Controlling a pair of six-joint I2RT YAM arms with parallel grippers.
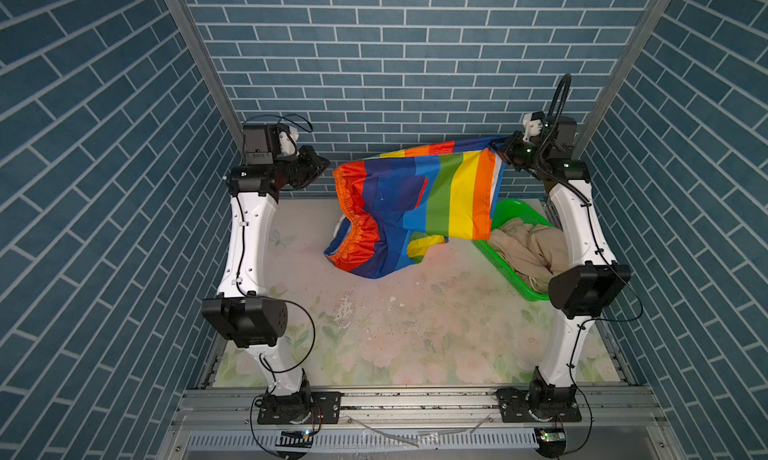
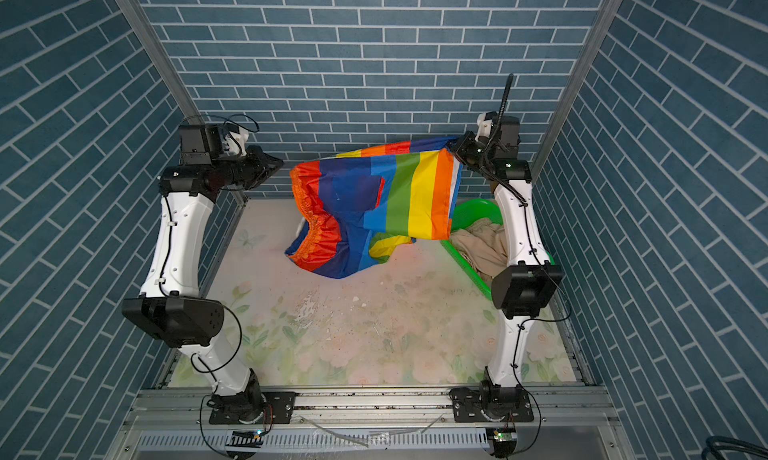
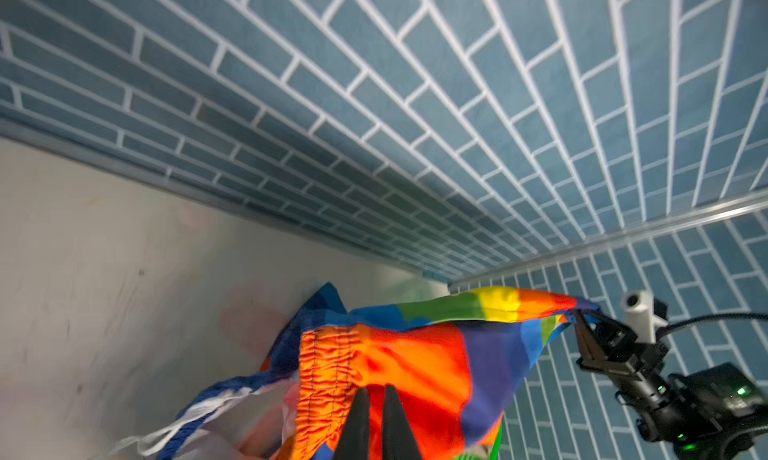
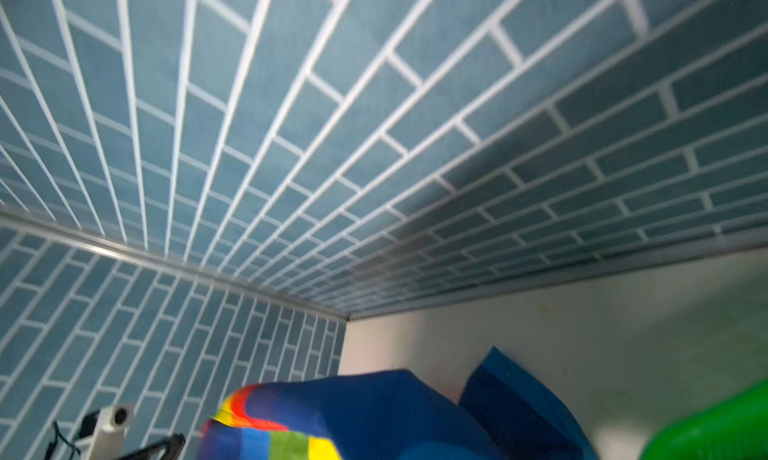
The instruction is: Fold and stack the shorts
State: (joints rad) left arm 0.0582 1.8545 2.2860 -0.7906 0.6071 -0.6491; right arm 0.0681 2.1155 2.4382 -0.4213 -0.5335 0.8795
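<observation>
The rainbow shorts point(image 1: 415, 204) are held up above the table point(image 1: 374, 333) in the upper middle of a top view. They are pinched at one hem corner by the right gripper point(image 1: 500, 148) at upper right, with its jaws clamped on the fabric. The cloth is draped down and to the left, with the orange gathered waistband point(image 1: 349, 204) along its left edge. The lowest fold hangs at the table or just above it; contact cannot be told. The left gripper point(image 1: 322, 163) is seen at upper left, just beside the waistband, with jaws closed together and no cloth seen between them. In the left wrist view its fingertips point(image 3: 361, 395) are nearly together in front of the orange fabric. The beige shorts point(image 1: 523, 246) are seen crumpled inside the green basket point(image 1: 515, 208) at the right edge of the table, partly hidden by the right arm and the hanging rainbow cloth.
</observation>
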